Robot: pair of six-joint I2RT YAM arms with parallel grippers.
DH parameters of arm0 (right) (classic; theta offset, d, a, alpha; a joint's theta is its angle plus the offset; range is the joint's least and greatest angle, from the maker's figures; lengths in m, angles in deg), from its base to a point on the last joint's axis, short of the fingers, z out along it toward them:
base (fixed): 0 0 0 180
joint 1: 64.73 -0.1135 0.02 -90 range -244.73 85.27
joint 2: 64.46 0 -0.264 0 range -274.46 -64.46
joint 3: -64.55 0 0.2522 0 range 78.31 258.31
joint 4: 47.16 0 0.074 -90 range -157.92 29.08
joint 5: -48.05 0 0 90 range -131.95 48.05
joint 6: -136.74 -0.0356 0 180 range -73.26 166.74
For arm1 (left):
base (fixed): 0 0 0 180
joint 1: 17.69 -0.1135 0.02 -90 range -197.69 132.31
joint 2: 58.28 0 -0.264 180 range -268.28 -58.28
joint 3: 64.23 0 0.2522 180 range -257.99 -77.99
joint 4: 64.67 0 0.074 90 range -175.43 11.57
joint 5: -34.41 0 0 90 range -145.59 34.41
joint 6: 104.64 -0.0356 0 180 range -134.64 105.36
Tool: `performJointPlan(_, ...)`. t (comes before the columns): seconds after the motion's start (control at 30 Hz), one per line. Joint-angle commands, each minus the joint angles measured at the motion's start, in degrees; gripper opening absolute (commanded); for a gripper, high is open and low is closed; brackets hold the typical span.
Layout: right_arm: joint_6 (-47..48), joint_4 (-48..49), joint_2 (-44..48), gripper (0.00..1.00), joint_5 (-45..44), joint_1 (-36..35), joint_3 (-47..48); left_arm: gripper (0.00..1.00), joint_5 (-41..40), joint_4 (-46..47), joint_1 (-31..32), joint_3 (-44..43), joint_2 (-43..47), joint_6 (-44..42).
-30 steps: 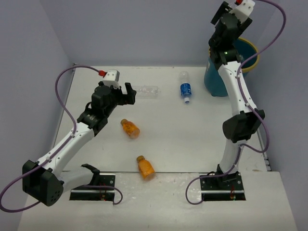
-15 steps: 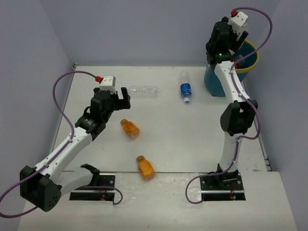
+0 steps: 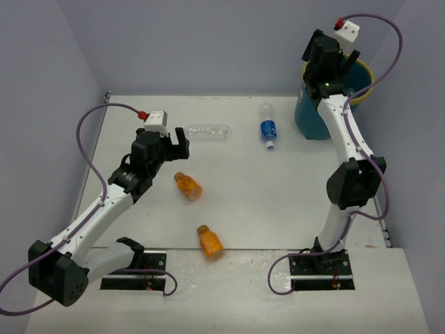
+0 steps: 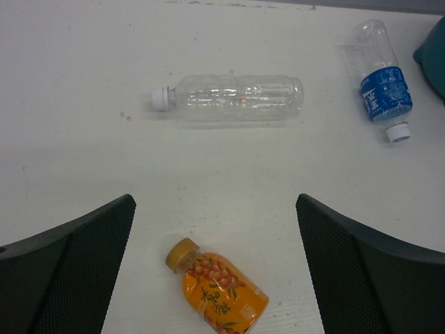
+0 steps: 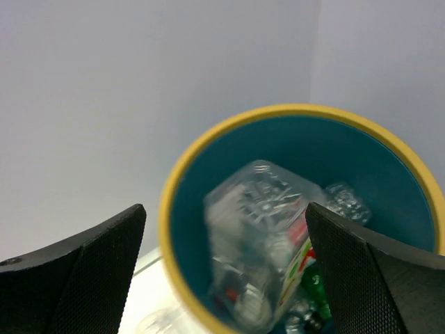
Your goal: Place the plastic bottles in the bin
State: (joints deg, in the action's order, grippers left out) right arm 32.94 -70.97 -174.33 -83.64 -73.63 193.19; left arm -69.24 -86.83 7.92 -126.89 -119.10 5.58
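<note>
The left gripper [image 4: 214,202], gaping empty (as does the right gripper [image 5: 221,209] over the bin [image 5: 292,109]), could send the orange bottle [image 4: 219,292] beneath it rolling.

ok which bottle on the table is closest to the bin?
The clear blue-labelled bottle; the plain clear bottle and both orange bottles lie farther from the bin.

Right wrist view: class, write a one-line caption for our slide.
Open right fingers above the yellow-rimmed bin; a blurred clear bottle and a green bottle are inside.
</note>
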Motion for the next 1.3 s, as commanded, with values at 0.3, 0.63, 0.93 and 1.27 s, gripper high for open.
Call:
performJointPlan(0.3,2.04,-8.55,26.36,0.99,26.84,-12.27,-18.27,1.0,-4.47,-10.28,-0.2,-0.65,6.93,9.34)
performJointPlan(0.63,-12.07,-7.24,48.11,0.99,30.51,-31.52,-53.64,1.0,-12.56,-19.82,-0.21,2.44,9.37,19.11)
performJointPlan(0.93,-22.52,-10.25,38.2,0.99,29.99,-58.15,-62.34,1.0,-12.3,-21.16,-0.21,8.35,15.72,23.08)
performJointPlan(1.27,-25.24,-13.15,17.69,0.99,32.91,-71.81,-53.92,1.0,-10.45,-21.4,-0.21,10.54,16.33,23.12)
